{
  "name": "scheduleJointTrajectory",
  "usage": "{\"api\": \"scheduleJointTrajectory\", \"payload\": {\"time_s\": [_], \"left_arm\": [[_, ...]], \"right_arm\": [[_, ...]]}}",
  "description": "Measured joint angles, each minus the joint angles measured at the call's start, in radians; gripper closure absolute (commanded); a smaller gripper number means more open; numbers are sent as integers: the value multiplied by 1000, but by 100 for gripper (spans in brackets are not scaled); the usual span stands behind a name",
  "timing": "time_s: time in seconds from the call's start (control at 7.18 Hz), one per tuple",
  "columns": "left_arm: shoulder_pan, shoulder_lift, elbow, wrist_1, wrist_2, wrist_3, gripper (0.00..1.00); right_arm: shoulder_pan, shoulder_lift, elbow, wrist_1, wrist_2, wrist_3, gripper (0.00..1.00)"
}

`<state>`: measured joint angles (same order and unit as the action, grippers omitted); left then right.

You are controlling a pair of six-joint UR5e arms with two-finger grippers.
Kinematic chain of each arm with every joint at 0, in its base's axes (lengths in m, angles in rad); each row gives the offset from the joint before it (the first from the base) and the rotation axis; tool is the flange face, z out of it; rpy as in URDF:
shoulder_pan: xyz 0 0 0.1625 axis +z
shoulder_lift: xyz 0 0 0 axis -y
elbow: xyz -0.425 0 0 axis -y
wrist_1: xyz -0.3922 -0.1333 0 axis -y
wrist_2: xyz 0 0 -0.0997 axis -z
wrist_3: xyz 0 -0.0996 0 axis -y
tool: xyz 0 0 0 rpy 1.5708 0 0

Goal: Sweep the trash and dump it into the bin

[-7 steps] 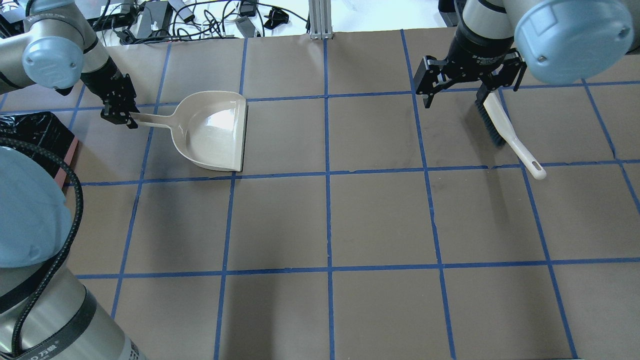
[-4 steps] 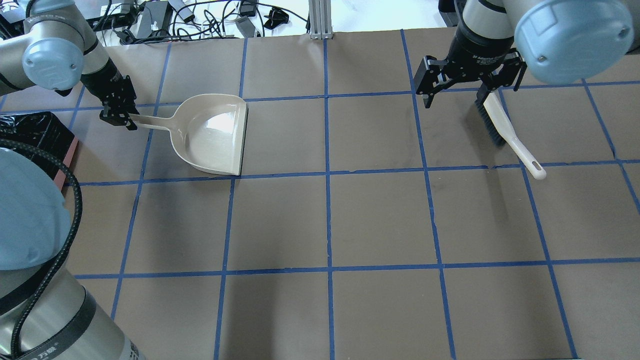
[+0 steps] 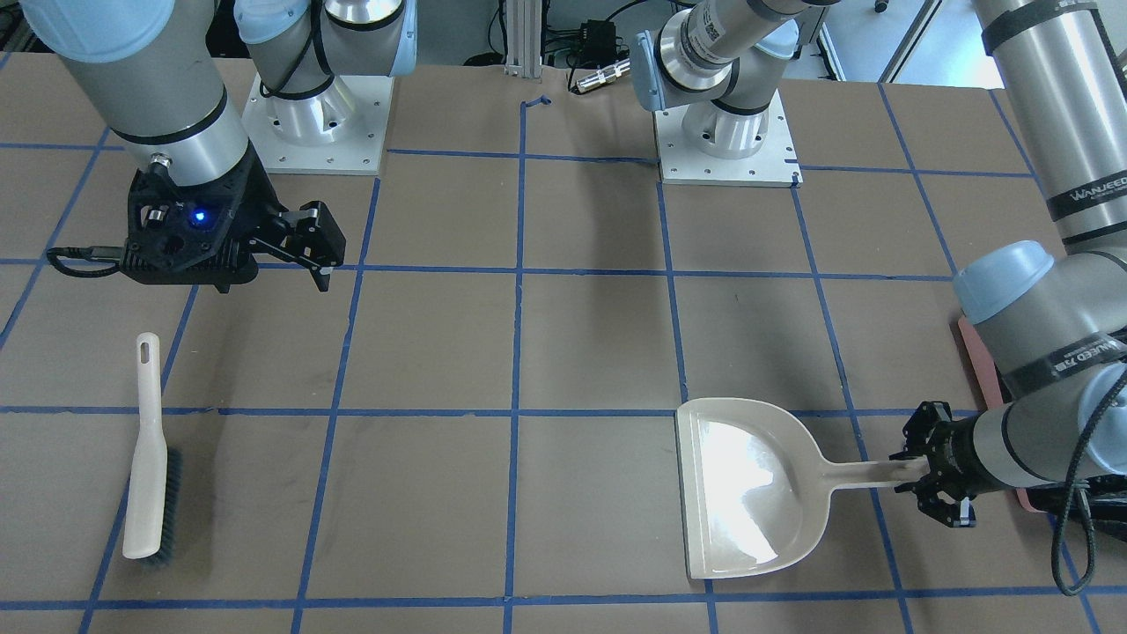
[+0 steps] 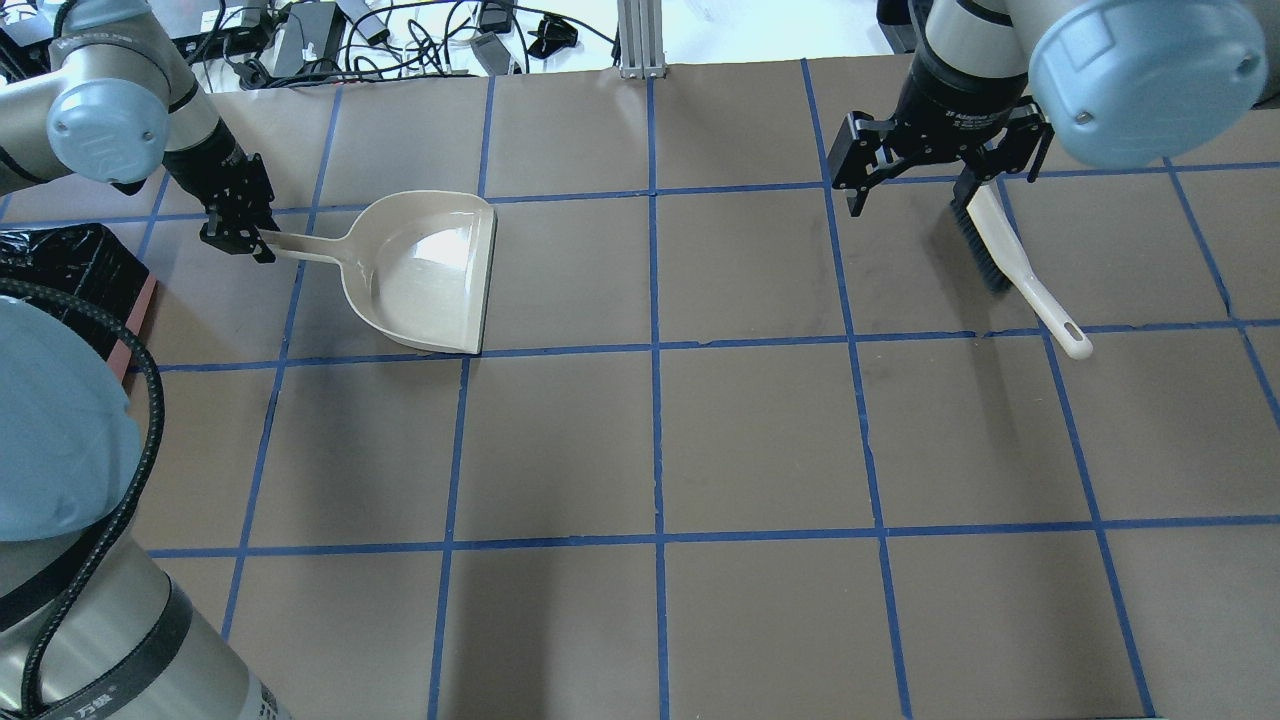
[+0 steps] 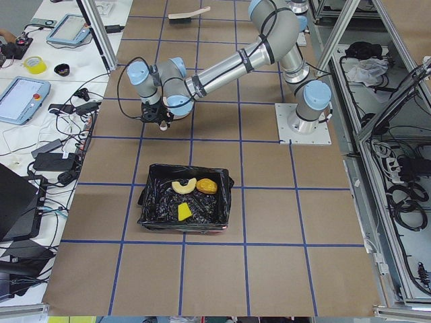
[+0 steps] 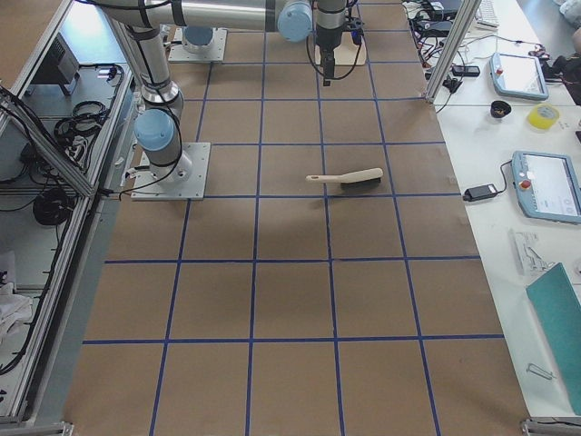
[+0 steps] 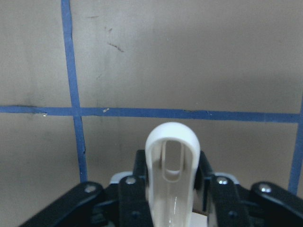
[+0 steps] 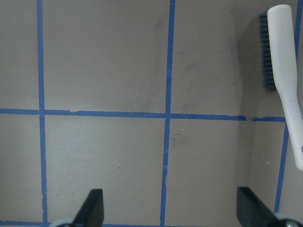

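The trash, a potato-like lump point(image 5: 207, 186), a croissant piece point(image 5: 183, 186) and a yellow sponge piece point(image 5: 184, 212), lies inside the bin point(image 5: 151, 202), a pink-sided box point(image 4: 140, 320) lined with a black bag. My left gripper point(image 4: 240, 235) point(image 3: 924, 480) point(image 7: 173, 189) is shut on the handle of the beige dustpan point(image 4: 425, 270) point(image 3: 748, 484), which holds nothing. My right gripper point(image 4: 910, 195) point(image 3: 273, 282) point(image 8: 170, 213) hangs open above the table with nothing in it. The white brush point(image 4: 1000, 250) point(image 3: 145, 475) point(image 8: 284, 71) lies flat just beside it.
Blue tape lines divide the brown table point(image 4: 650, 450) into squares. Cables and power bricks point(image 4: 300, 35) lie past the far edge. The bin sits at the table's left end, close to my left arm's base.
The left gripper has turned the dustpan slightly and shifted it a little toward the robot. The right gripper and the brush have not moved.
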<state>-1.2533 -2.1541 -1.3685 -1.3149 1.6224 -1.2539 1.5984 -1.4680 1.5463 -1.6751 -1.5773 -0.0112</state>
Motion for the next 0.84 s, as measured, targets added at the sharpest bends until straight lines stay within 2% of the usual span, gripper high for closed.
{"api": "scheduleJointTrajectory", "payload": {"time_s": [0.28, 0.56, 0.84], "left_arm": [[0, 1, 1, 4, 0, 1, 27], [1, 9, 11, 35, 3, 2, 0], [0, 27, 17, 113, 62, 26, 0]], "right_arm": [[0, 0, 0, 0, 1, 1, 0], [0, 0, 0, 0, 2, 1, 0], [0, 0, 0, -1, 2, 1, 0]]}}
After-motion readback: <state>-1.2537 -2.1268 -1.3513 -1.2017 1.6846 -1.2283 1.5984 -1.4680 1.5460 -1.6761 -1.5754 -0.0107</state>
